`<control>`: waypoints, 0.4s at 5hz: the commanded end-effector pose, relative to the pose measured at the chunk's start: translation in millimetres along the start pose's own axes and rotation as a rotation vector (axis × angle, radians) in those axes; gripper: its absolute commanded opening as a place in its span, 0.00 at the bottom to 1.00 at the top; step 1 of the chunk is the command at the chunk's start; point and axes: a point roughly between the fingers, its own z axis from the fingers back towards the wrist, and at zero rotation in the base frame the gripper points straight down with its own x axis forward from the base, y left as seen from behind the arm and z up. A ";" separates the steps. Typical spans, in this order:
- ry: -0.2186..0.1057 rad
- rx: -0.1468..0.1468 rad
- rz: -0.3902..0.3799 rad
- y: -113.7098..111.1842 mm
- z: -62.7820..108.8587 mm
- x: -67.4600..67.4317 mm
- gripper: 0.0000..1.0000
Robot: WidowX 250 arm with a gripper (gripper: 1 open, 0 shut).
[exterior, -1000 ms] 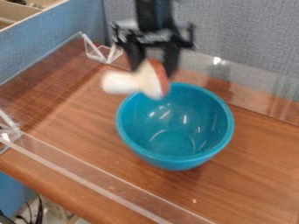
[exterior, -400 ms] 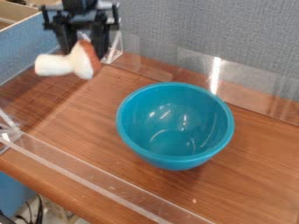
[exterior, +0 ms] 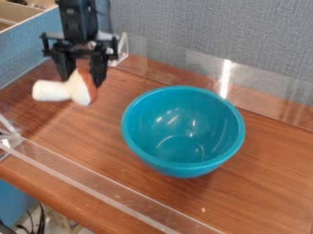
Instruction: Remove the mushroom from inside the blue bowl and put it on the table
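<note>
With our hand (exterior: 80, 73) clenched on the mushroom (exterior: 64, 90) above the tabletop (exterior: 104, 137), left of the empty blue bowl (exterior: 184, 130), we judged the placing step underway, next requiring lowering and release.

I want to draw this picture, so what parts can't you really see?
- The mushroom in the camera view: blurred, cap partly behind the gripper fingers.
- The arm above the gripper: cut off by the top edge.
- Outside of the blue bowl, far side: hidden by its own rim.
</note>
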 end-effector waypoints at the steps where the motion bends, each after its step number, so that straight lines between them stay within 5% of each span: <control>1: -0.024 0.024 0.005 0.9 1.9 5.3 0.00; 2: -0.008 0.045 0.007 0.0 -7.6 10.6 0.00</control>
